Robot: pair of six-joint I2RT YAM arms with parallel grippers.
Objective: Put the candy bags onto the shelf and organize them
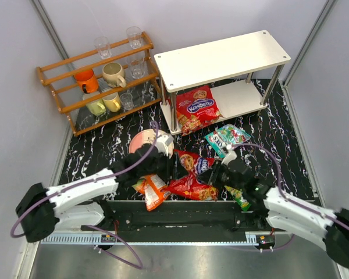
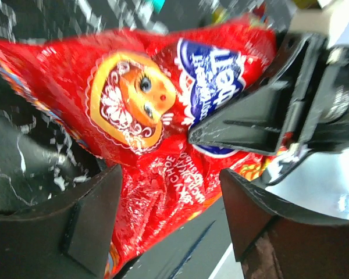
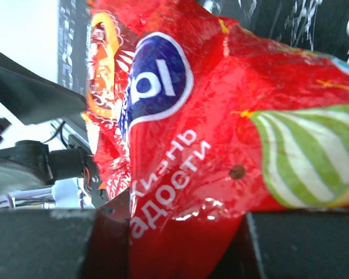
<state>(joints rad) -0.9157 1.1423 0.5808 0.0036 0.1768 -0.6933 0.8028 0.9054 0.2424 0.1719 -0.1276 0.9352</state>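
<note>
The right gripper pinches the red candy bag from its 3 o'clock edge, and the plastic fills the gap between its fingers. The left gripper, at 9 o'clock, stands parted around the bag's other end. The bag sits at 6 o'clock from the shelf.

- Left arm: white shells, black joints, bulky black shoulder.
- Right arm: the same white shells and black joints.
- Cables: thin, purple, looping along both arms.
- Left gripper: matte black, with flat, blocky fingers.
</note>
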